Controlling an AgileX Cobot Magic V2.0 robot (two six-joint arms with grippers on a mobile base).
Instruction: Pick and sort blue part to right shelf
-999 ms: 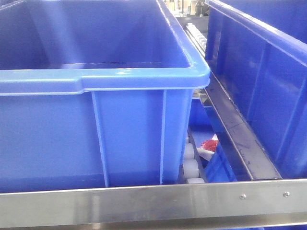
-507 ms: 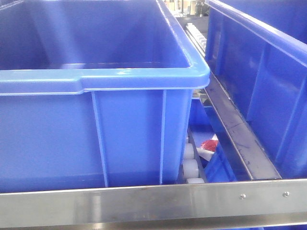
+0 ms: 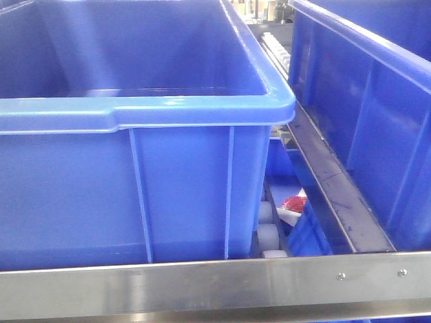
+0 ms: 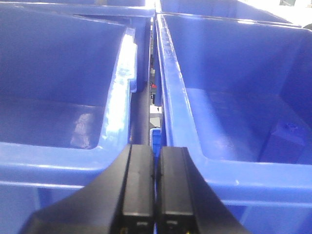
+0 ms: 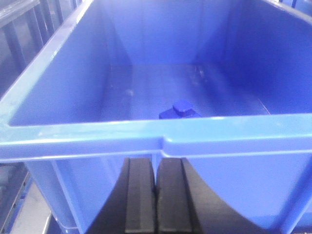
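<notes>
I am keeping the right gripper (image 5: 156, 195) shut and empty just outside the near rim of a blue crate (image 5: 97, 134); the blue part (image 5: 179, 110) is standing inside on the crate floor, only its knobbed top showing over the rim. I am holding the left gripper (image 4: 155, 187) closed on nothing too, aimed at the gap between two crates (image 4: 170, 122), likely parked clear of the work. The front view is showing the shelf's steel front rail (image 3: 202, 286) and white rollers (image 3: 268, 235), no arm.
</notes>
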